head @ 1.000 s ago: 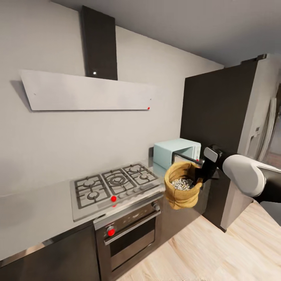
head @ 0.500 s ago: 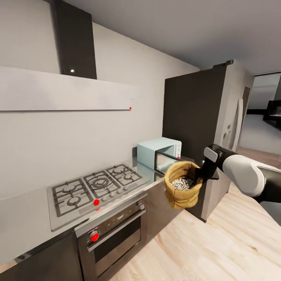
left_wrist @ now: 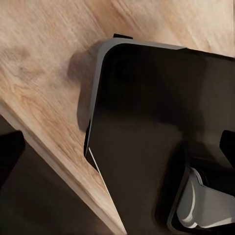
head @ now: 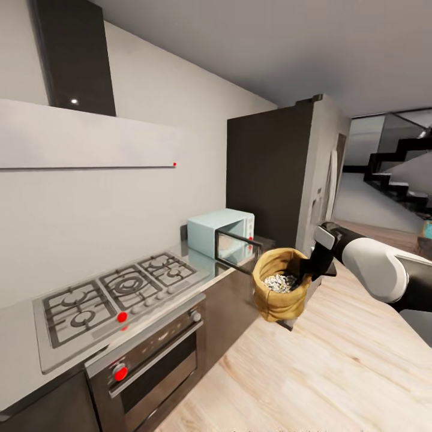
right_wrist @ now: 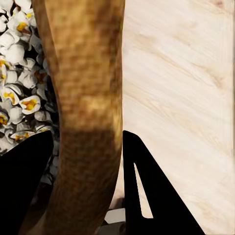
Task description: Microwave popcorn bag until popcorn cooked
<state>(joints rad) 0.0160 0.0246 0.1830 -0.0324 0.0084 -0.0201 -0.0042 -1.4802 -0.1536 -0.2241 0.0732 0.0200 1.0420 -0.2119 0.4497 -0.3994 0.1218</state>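
Note:
My right gripper (head: 309,270) is shut on the thick rolled rim of the mustard-tan popcorn bag (head: 277,293), holding it in the air over the wooden floor, in front of the countertop's end. White and yellow popcorn (right_wrist: 19,98) fills the bag; one black finger (right_wrist: 24,171) is inside the rim (right_wrist: 85,122) and the other outside. The mint-blue microwave (head: 210,231) stands on the grey steel countertop (head: 21,330), to the bag's left and behind it, its dark glass door (head: 237,249) swung open. In the left wrist view, dark fingers (left_wrist: 10,152) of the left gripper (left_wrist: 117,156) sit wide apart at the frame's edges.
A gas hob (head: 114,288) is set in the worktop above a steel built-in oven (head: 150,366). A tall dark cabinet (head: 264,174) stands beyond the microwave, with stairs (head: 402,174) farther right. Wooden floor (head: 336,372) spreads to the right. My own dark base (left_wrist: 156,122) lies under the left arm.
The head view has swung to the right, so hob, microwave and cabinet slide left in the picture and the stairs come into sight. The bag stays held in the right gripper.

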